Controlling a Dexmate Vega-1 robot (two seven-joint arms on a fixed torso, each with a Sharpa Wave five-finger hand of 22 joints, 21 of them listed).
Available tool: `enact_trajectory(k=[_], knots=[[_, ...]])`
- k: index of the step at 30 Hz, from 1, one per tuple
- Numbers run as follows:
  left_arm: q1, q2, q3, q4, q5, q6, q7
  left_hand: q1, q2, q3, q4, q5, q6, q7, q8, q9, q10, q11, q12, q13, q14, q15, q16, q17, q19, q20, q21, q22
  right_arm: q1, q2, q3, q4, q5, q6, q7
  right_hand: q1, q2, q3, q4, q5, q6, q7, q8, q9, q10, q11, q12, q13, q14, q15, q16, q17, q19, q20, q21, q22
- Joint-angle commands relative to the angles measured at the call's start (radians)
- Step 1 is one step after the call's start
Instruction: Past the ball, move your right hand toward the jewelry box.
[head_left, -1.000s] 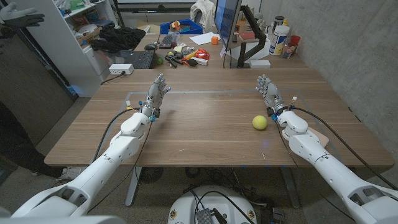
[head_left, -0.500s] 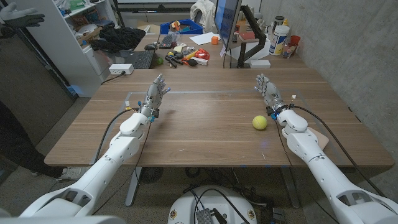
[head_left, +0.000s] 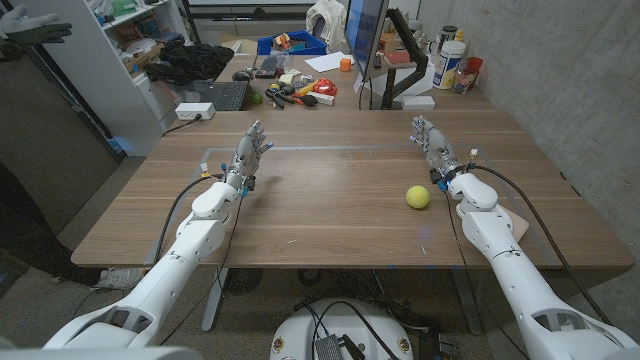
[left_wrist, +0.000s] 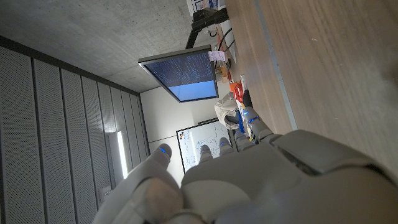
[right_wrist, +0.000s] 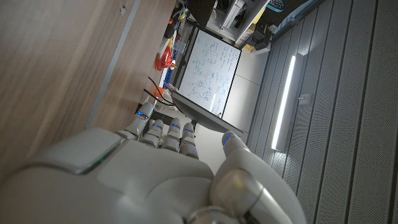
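A yellow-green ball lies on the wooden table, right of centre. My right hand stands just beyond and slightly right of the ball, fingers stretched out and apart, holding nothing. Its palm shows in the right wrist view. My left hand stands at the left side of the table, fingers extended, holding nothing; its palm shows in the left wrist view. I see no jewelry box in these frames.
Behind the table's far edge stand a monitor on an arm, a keyboard, a blue bin, bottles and tool clutter. A shelf stands at the left. A concrete wall runs along the right.
My right hand has crept slightly forward and to the right, away from the ball. The left hand and the ball have not moved.
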Motion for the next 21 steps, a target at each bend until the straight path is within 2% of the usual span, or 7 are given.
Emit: enact_trajectory(k=[1,21], knots=[[0.007,-0.027,-0.036,-0.001,0.034,0.014,-0.021,0.002,0.011,0.001,0.001,0.007,-0.051,-0.006,0.007,0.002,-0.027,-0.001,0.005,0.005,-0.029,-0.027,0.006,0.003,-0.122,-0.019,-0.001,0.003,-0.007,0.011,0.041,-0.037,-0.094,0.004,0.041,0.012,-0.001,0.004,-0.008,-0.003,0.011,0.003,0.01,0.005,0.015,-0.001,0.007,0.003,-0.003,-0.008,0.006,0.005,-0.011,-0.055,-0.002,0.003],[0.011,-0.053,-0.063,-0.004,0.065,0.024,-0.038,0.003,0.011,-0.003,0.001,0.008,-0.049,-0.006,0.007,0.003,-0.028,-0.003,0.004,0.005,-0.029,-0.027,0.006,0.003,-0.119,-0.02,-0.007,0.003,-0.03,-0.029,0.058,-0.104,-0.205,0.035,0.054,0.017,0.0,0.003,-0.013,-0.005,0.021,0.001,0.011,0.005,0.023,0.001,0.008,0.002,0.0,-0.01,0.008,0.006,-0.006,-0.055,-0.01,0.004]])
